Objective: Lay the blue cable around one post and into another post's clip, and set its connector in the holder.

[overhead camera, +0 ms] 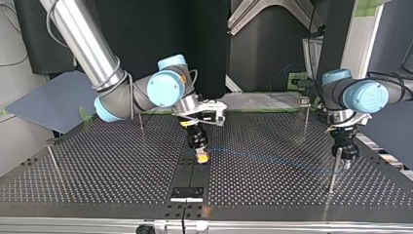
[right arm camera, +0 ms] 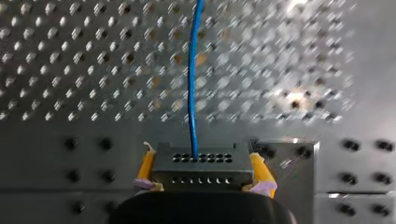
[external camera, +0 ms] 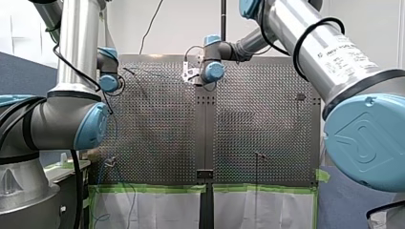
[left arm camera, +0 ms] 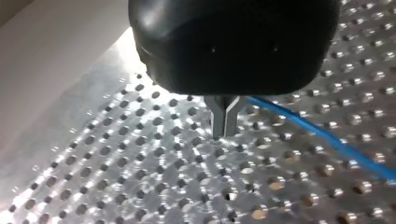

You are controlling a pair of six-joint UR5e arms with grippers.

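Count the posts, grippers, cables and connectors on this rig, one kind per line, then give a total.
4 thin upright metal posts
2 two-fingered grippers: my left gripper, my right gripper
1 blue cable
1 dark grey rectangular connector
Total: 8

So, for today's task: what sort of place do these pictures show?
Probably a robotics lab or test cell: my left arm and my right arm work over a perforated metal table with thin posts, and my right tool holds a connector on a blue cable.
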